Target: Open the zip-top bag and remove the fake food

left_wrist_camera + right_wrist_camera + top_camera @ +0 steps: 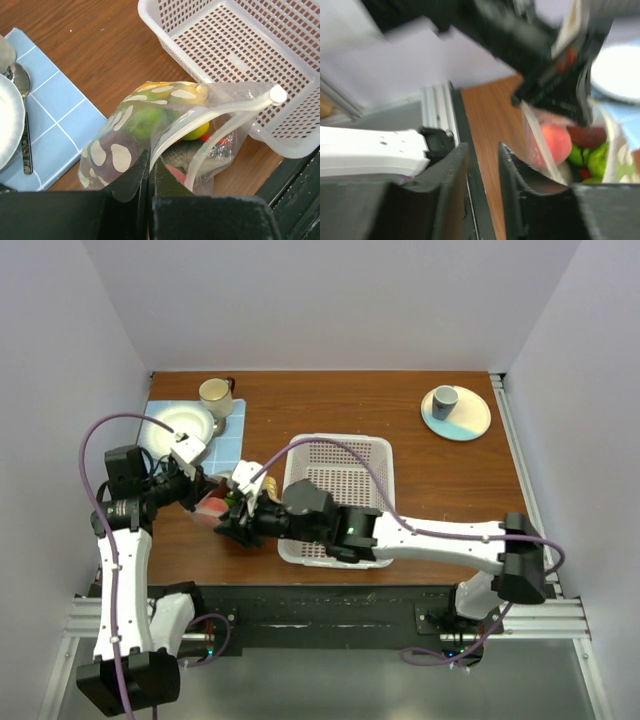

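**Operator:** Where's the bag?

**Spotter:** Centre of your left wrist view. The zip-top bag (pixel 120 150), clear film with white oval dots, sits over the wooden surface (pixel 100 50). It lies between the blue mat (pixel 55 110) at left and the white perforated basket (pixel 240 55) at upper right. Its white zip strip (pixel 225 108) is parted, and the mouth gapes toward the lower right of the frame.

**Operator:** And the pincers?

**Spotter:** Your left pincer (pixel 150 162), at the bottom edge of that frame, is pressed together on the bag's film just beside the mouth. Your right pincer (pixel 482 150), low in its own blurred wrist view, stands a little spread, with nothing seen in the gap but the surface's edge. The bag's lip is just beside one finger. You cannot tell whether it touches.

**Operator:** The food?

**Spotter:** The fake food (pixel 150 120) is all inside the bag. A green fruit (pixel 142 125) shows under the dotted film, a yellow fruit (pixel 196 131) behind the strip and a grey fish piece (pixel 182 156) at the mouth. A pink fruit (pixel 555 142) shows at right of the right wrist view. A spoon (pixel 24 125) and a plate (pixel 7 120) rest on the mat at the far left.
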`<state>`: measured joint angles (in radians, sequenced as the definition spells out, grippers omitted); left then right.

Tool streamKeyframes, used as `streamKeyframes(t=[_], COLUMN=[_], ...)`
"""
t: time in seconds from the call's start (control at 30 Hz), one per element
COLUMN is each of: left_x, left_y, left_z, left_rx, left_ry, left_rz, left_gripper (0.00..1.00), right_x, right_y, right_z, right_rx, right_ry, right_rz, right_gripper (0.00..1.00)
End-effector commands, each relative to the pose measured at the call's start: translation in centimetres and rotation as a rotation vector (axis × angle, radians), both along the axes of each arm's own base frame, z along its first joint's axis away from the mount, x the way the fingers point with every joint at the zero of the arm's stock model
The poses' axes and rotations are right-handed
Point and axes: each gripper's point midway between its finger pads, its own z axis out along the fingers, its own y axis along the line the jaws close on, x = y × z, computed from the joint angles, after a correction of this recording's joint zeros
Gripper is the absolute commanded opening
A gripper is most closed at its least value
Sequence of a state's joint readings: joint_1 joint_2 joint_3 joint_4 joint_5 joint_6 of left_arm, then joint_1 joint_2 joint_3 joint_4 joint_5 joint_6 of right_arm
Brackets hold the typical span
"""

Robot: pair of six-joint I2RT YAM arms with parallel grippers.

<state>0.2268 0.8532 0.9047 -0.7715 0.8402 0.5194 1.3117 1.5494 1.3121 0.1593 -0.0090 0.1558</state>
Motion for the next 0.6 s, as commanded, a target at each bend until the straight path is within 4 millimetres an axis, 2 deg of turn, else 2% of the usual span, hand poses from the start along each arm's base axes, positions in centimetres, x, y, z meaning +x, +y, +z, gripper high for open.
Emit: streamKeyframes(t=[0.0, 0.03, 0.07, 0.2, 0.33, 0.37, 0.4, 0.47, 0.5, 0.57], left_x=[-1.9, -2.1, -2.3, -2.9, -4.0, -4.1, -4.7, -4.9, -5.2, -5.4], left_y=[-0.7, -0.8, -0.7, -0.5, -0.8, -0.8, -0.9, -0.7, -0.6, -0.1], left_z=[2.0, 2.5, 2.7, 3.9, 4.6, 4.6, 4.4, 4.2, 3.9, 3.3], left_rx=[0.012, 0.018, 0.037, 0.082, 0.121, 0.146, 0.147, 0.180, 0.186, 0.226], left_ry=[-0.061, -0.071, -0.085, -0.103, -0.113, -0.123, -0.098, -0.101, -0.079, -0.070], left_rz=[-0.032, -0.037, -0.046, -0.062, -0.126, -0.146, -0.161, -0.188, -0.192, -0.193], left_gripper=[0.00, 0.00, 0.00, 0.00, 0.00, 0.00, 0.00, 0.00, 0.00, 0.00], right_x=[3.2, 3.3, 3.9, 6.3, 8.9, 9.4, 10.7, 11.8, 12.1, 12.2], right_y=[1.2, 1.5, 1.8, 1.7, 1.1, 1.0, -0.3, -0.5, -1.3, -0.9], right_z=[-3.6, -3.9, -5.0, -6.3, -6.4, -6.5, -7.2, -7.7, -8.7, -10.5], right_rx=[0.008, 0.004, -0.015, -0.032, -0.030, -0.036, -0.065, -0.090, -0.133, -0.185], right_ry=[0.071, 0.073, 0.073, 0.053, 0.028, 0.025, 0.031, 0.038, 0.047, 0.054], right_rz=[-0.172, -0.177, -0.210, -0.342, -0.501, -0.540, -0.655, -0.746, -0.795, -0.807], right_gripper=[0.27, 0.26, 0.25, 0.24, 0.26, 0.26, 0.27, 0.28, 0.29, 0.32])
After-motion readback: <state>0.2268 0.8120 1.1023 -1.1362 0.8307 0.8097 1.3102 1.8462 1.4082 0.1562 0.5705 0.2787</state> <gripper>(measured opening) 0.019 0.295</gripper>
